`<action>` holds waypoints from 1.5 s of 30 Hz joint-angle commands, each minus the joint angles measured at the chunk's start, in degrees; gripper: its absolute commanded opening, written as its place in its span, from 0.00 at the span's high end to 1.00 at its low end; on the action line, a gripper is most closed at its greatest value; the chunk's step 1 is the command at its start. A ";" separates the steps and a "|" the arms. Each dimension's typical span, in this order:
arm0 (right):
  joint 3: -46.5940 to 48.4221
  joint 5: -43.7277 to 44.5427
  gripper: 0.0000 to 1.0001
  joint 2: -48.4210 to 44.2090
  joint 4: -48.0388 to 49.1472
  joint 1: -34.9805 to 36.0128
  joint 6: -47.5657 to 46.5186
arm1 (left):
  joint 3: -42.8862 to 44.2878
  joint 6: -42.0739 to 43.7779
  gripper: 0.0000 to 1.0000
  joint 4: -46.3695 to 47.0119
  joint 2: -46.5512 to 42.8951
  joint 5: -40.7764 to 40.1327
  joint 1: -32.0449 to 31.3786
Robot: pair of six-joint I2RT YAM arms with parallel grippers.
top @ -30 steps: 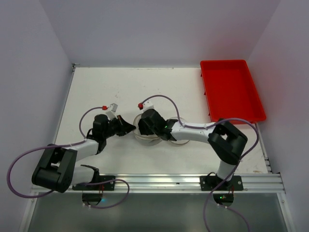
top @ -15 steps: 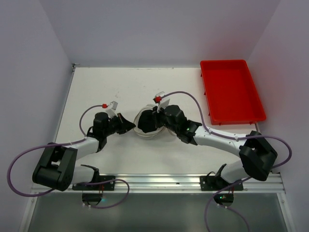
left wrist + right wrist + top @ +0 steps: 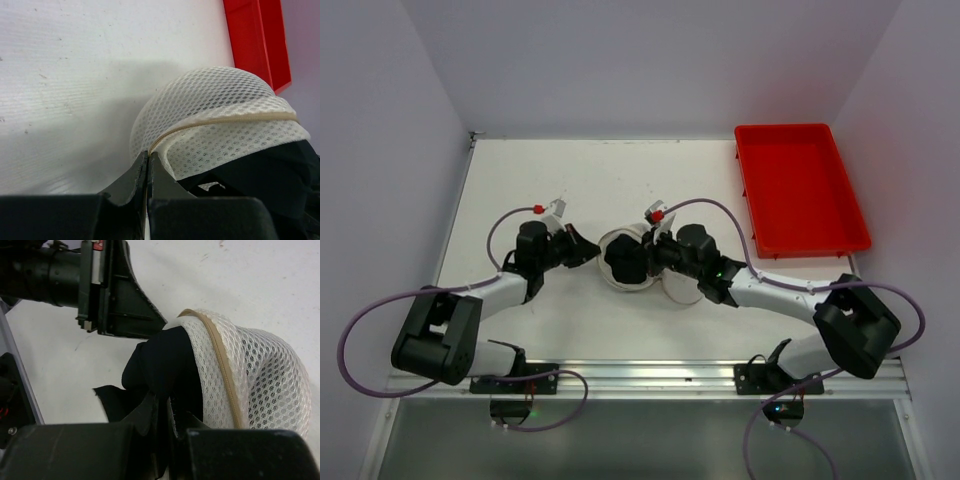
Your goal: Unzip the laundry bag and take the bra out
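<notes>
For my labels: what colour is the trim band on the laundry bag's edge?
Tan; the trim band shows best in the right wrist view.

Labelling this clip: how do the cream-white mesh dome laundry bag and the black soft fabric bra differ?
The cream-white mesh laundry bag is open netting holding a dome shape; the black fabric bra is opaque and crumpled. The laundry bag is pinched at its rim by the left gripper; the bra by the right gripper. Both are clamped.

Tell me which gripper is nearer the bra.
Right. The right gripper is shut on the black bra, which sticks out of the laundry bag at its opening. The left gripper pinches the bag's mesh rim beside it, not the bra.
</notes>
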 commanded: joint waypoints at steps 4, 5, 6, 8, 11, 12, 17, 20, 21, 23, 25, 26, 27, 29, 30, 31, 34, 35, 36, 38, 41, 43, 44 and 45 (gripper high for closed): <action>0.58 -6.29 1.00 -5.42 5.92 -1.03 1.15 | 4.59 0.60 1.00 -2.72 3.05 -1.93 0.52; 0.58 -6.21 1.00 -6.56 5.92 -1.12 1.23 | 4.77 0.77 1.00 -2.98 3.14 -1.93 0.44; 0.49 -5.94 1.00 -7.09 5.83 -1.38 1.67 | 4.95 1.21 1.00 -3.33 3.32 -1.93 0.44; 0.05 -5.16 1.00 -9.02 6.01 -1.73 1.85 | 5.13 1.65 1.00 -3.95 3.23 -2.11 0.44; -0.21 -1.82 1.00 -11.74 6.01 -2.08 2.11 | 5.04 2.27 1.00 -4.39 3.14 -2.11 0.44; -0.30 -0.59 1.00 -12.45 6.01 -2.17 2.20 | 5.04 2.27 1.00 -4.48 3.14 -1.94 0.44; 1.01 1.17 1.00 -15.79 5.40 -2.44 2.47 | 5.04 2.53 1.00 -4.57 3.14 -1.32 0.44; 1.89 4.50 1.00 -17.73 5.22 -2.44 2.64 | 5.04 2.45 1.00 -4.66 2.97 -1.06 0.44; 1.90 6.17 1.00 -18.25 5.22 -2.44 2.73 | 5.04 2.53 1.00 -4.74 2.88 -1.06 0.44; 2.59 9.87 1.00 -19.66 5.13 -2.52 2.12 | 4.69 2.79 1.00 -5.18 2.70 -1.40 0.35; 5.31 11.54 1.00 -19.67 3.73 -2.52 0.54 | 4.86 3.15 1.00 -5.97 2.79 -2.11 0.44; 6.63 13.11 1.00 -19.40 1.55 -2.52 -0.08 | 4.86 3.50 1.00 -6.32 2.88 -2.63 0.35; 9.16 13.74 1.00 -19.14 0.48 -2.52 -1.21 | 4.95 3.59 1.00 -6.50 2.88 -2.90 0.44; 11.55 17.41 1.00 -18.26 -2.15 -2.52 -2.19 | 5.21 3.94 1.00 -7.29 2.79 -3.25 0.44; 12.69 18.57 1.00 -17.91 -3.12 -2.52 -3.41 | 5.30 4.03 1.00 -7.38 2.62 -3.34 0.44; 15.58 20.15 1.00 -17.47 -6.44 -2.52 -4.12 | 5.47 4.03 1.00 -7.56 2.53 -3.25 0.44; 23.41 28.75 1.00 -13.52 -12.52 -2.96 -8.07 | 6.18 4.11 1.00 -8.26 1.65 -2.73 0.35; 24.82 30.86 1.00 -11.60 -14.62 -3.83 -9.30 | 6.61 4.38 0.98 -8.61 1.30 -2.29 0.35; 27.62 33.84 1.00 -10.71 -15.95 -4.89 -10.79 | 7.31 4.55 0.97 -9.05 0.25 -2.37 0.35; 30.62 35.36 1.00 -8.08 -20.68 -9.17 -10.63 | 8.02 4.90 0.93 -10.72 -1.68 -2.99 0.26; 36.24 36.32 1.00 -5.35 -24.65 -16.20 -9.32 | 9.60 5.52 0.80 -12.74 -3.35 -3.43 0.17; 38.01 37.55 1.00 -4.12 -28.16 -21.04 -8.79 | 9.70 5.87 0.61 -12.74 -3.80 -3.08 0.17; 40.02 37.91 1.00 -3.41 -29.05 -22.55 -8.52 | 9.70 5.70 0.54 -12.74 -4.15 -2.90 0.17; 41.00 38.18 1.00 -1.84 -30.10 -24.04 -8.61 | 9.52 5.70 0.50 -12.48 -4.24 -2.29 0.09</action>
